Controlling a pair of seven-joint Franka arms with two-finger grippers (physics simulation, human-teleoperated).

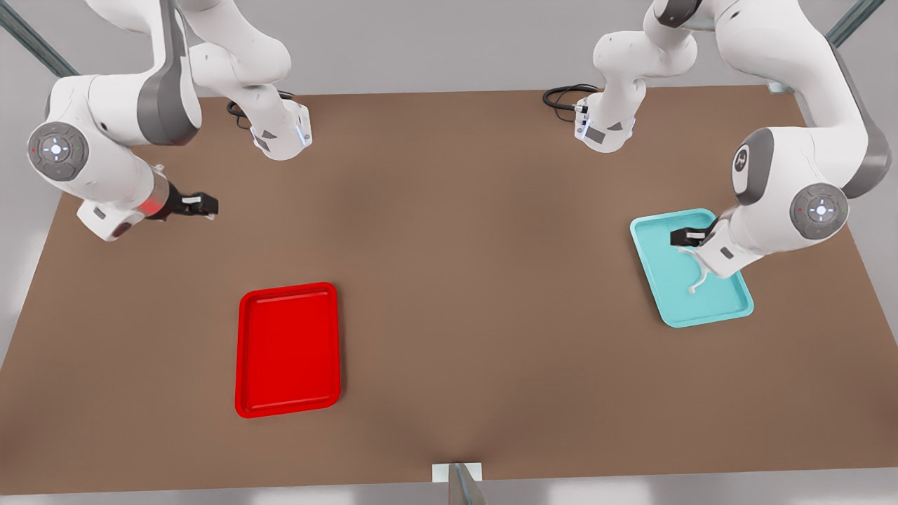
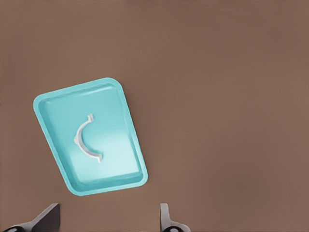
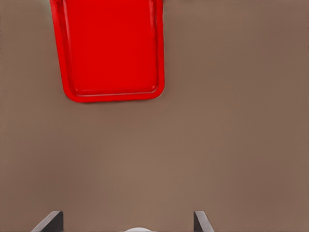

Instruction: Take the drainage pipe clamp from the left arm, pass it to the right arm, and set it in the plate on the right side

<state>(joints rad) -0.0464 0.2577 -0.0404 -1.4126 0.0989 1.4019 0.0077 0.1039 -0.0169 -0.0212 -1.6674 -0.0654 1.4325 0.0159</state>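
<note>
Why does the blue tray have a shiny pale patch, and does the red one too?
In the left wrist view, the cyan tray shows a pale sheen beside the drainage pipe clamp, likely reflected light. In the right wrist view, the red plate looks evenly bright, without glare.

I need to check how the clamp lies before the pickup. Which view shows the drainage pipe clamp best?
The left wrist view: the drainage pipe clamp lies unobstructed in the cyan tray. In the front view the clamp is partly covered by the left gripper.

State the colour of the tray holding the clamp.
Cyan tray, clamp inside; clearest in the left wrist view.
</note>
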